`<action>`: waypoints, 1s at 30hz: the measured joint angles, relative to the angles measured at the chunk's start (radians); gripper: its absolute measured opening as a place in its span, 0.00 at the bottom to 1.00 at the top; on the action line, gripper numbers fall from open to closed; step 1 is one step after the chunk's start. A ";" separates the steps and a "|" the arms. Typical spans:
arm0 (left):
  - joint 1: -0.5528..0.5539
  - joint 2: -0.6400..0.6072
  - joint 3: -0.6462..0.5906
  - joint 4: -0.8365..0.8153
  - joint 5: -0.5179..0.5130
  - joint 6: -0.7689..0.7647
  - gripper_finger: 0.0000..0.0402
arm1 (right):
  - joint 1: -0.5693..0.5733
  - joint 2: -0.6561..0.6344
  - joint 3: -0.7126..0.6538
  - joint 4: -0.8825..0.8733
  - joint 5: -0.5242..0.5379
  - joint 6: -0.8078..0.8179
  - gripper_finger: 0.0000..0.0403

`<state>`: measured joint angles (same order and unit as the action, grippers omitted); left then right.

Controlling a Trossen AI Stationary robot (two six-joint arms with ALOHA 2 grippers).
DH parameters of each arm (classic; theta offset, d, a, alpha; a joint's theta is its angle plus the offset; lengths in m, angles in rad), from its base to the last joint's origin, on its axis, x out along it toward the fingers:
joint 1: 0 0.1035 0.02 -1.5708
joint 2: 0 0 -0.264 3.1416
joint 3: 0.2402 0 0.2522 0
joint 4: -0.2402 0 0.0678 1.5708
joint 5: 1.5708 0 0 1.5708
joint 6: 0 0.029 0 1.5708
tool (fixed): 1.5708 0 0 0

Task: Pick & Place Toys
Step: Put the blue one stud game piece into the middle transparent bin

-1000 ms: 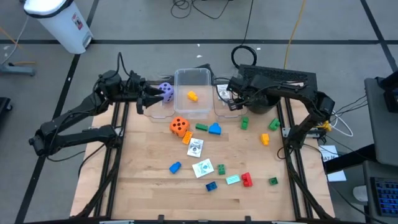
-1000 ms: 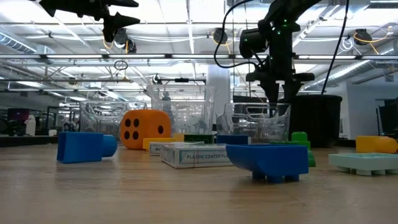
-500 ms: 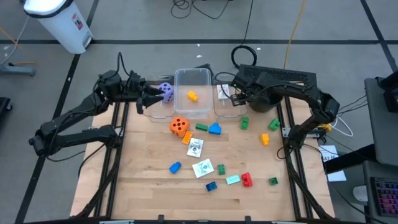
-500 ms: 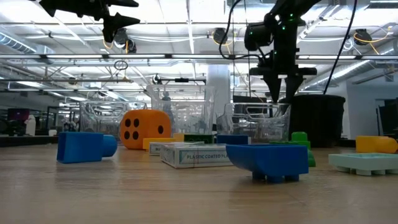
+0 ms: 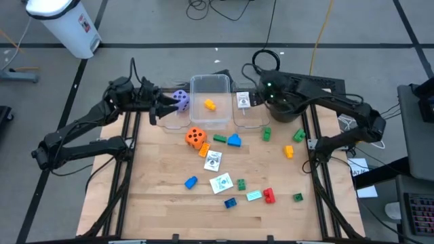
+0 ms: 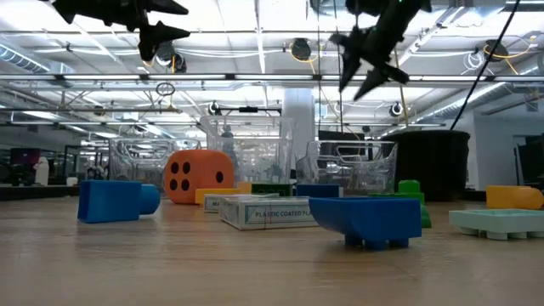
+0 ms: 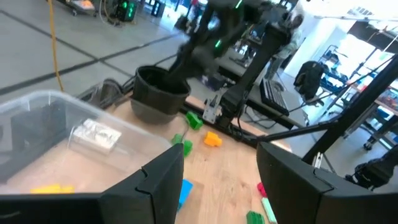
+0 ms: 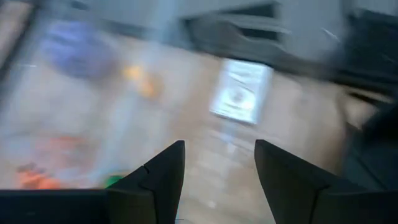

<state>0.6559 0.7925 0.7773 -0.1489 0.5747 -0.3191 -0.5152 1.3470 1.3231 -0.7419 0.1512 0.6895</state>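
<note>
Three clear tubs stand at the table's far edge. The left one holds a purple die (image 5: pixel 180 98), the middle one (image 5: pixel 210 102) a yellow block (image 5: pixel 209 104), and the right one (image 5: pixel 248 114) a white card (image 5: pixel 243 100). My right gripper (image 5: pixel 255 99) is open and empty, high above the right tub and tilted; it also shows in the low view (image 6: pixel 361 78). My left gripper (image 5: pixel 157 108) is open and empty, hovering beside the purple die. An orange die (image 5: pixel 195 137), blocks and cards lie on the table.
A black round pot (image 5: pixel 288 108) stands right of the tubs. Loose on the wood are green blocks (image 5: pixel 267 134), a blue block (image 5: pixel 234 140), a yellow block (image 5: pixel 289 151), two cards (image 5: pixel 213 160), a red block (image 5: pixel 269 196) and a blue block (image 5: pixel 190 181).
My right gripper has risen out of the right tub, well above its rim, and has tipped from pointing straight down to a slant. The white card stays lying in that tub.
</note>
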 joint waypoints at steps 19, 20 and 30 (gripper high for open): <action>-0.169 0.000 0.000 -0.117 -0.147 -0.217 0.52 | 0.239 -0.113 0.000 -0.020 -0.414 -0.321 0.46; -0.198 0.000 0.000 -0.118 -0.163 -0.243 0.52 | 0.272 -0.113 0.000 -0.038 -0.412 -0.340 0.46; -0.583 0.015 0.000 -0.114 -0.587 -0.401 0.52 | 0.552 -0.121 -0.139 0.124 -0.256 -0.349 0.46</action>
<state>0.0729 0.8073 0.7769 -0.2628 -0.0120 -0.7206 0.0373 1.2256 1.1838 -0.6176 -0.1043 0.3404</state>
